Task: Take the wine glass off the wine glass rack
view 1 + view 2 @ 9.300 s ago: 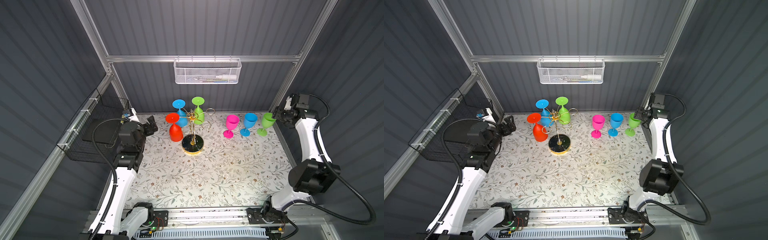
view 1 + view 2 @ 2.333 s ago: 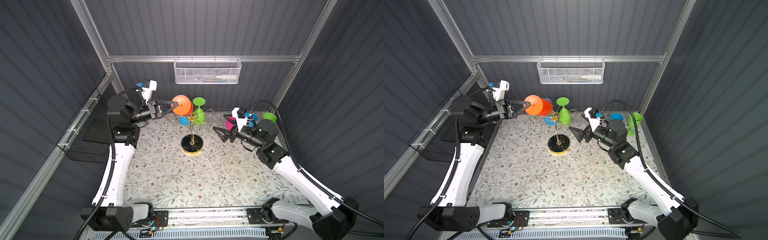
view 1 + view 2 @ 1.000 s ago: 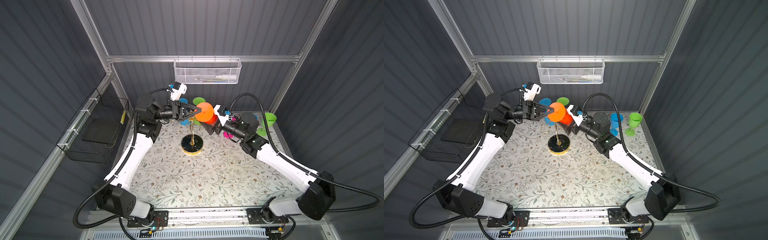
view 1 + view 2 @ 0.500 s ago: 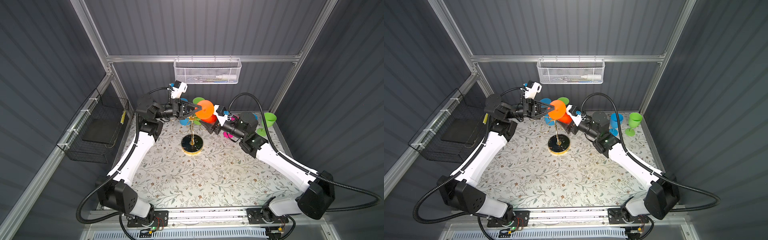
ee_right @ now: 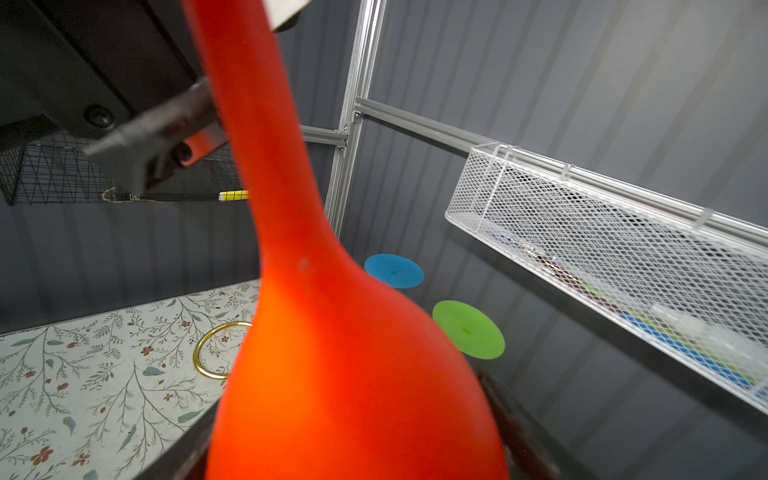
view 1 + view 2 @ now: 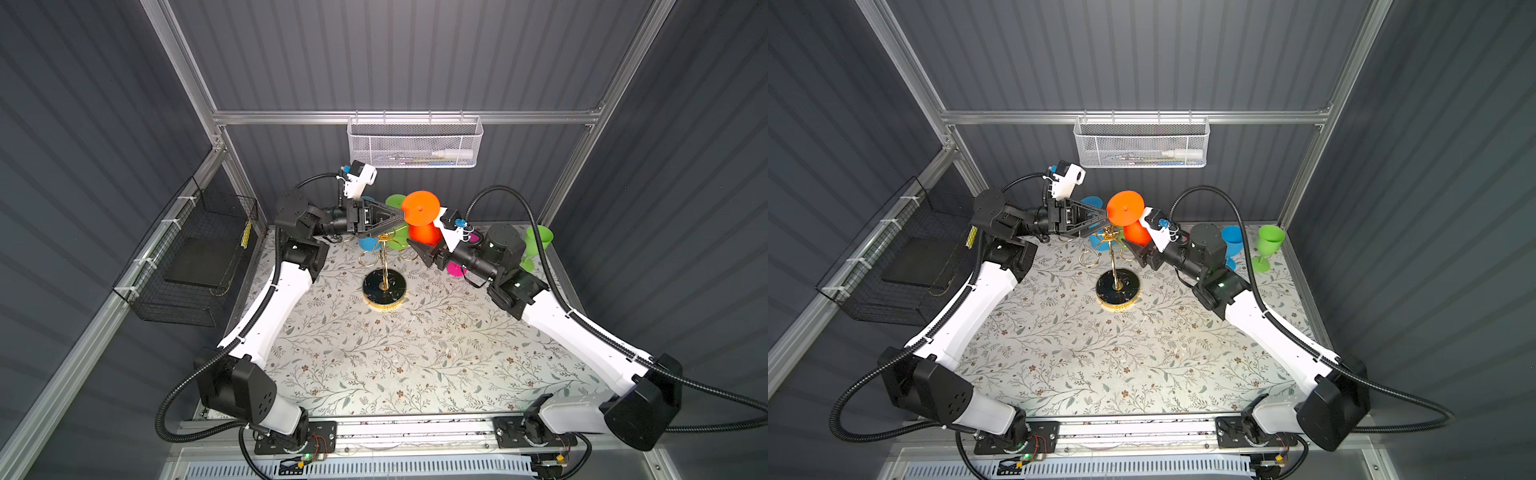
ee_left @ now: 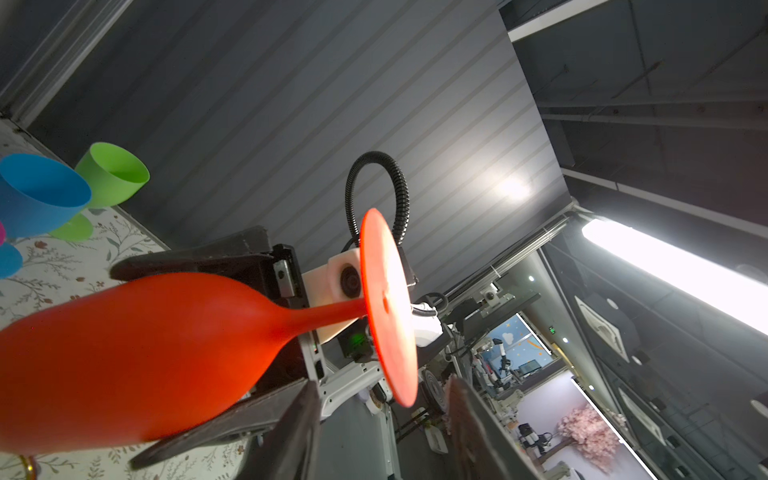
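The orange wine glass (image 6: 420, 210) sits clamped in right claw (image 6: 420, 243); left claw (image 7: 380, 386) apart.

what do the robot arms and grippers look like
The left arm and right arm have white shells, black joints and black corrugated cables. The left gripper and right gripper are black with tapering triangular fingers; each wrist carries a white camera housing.
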`<state>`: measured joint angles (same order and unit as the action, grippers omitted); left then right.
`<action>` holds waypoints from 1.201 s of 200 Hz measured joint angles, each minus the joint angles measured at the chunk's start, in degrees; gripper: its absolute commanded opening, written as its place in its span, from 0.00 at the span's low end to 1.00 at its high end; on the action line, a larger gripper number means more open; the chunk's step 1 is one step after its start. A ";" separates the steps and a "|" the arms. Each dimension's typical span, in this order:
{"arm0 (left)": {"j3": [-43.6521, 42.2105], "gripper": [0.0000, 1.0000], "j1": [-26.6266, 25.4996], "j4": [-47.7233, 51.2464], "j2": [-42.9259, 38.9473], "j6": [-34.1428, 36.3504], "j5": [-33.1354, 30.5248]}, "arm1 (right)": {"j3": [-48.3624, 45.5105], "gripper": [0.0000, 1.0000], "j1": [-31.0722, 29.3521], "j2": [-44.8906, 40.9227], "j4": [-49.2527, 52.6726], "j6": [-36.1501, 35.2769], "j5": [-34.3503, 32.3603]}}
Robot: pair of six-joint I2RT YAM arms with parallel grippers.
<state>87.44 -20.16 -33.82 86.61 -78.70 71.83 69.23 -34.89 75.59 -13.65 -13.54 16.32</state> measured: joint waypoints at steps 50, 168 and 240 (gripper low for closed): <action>4.46 0.63 -0.13 21.14 -0.68 29.16 -8.94 | 2.73 0.59 0.00 -5.90 14.93 4.55 -3.10; -14.23 0.54 -3.80 8.24 -5.27 91.17 -29.07 | 9.75 0.57 4.02 -7.58 44.37 14.67 -1.84; -14.23 0.49 -5.40 5.40 -2.43 105.94 -24.98 | 11.54 0.54 4.66 -2.78 47.36 16.33 2.60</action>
<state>73.21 -25.56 -28.42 84.18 27.24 46.85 80.77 -30.24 72.82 33.71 2.79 18.92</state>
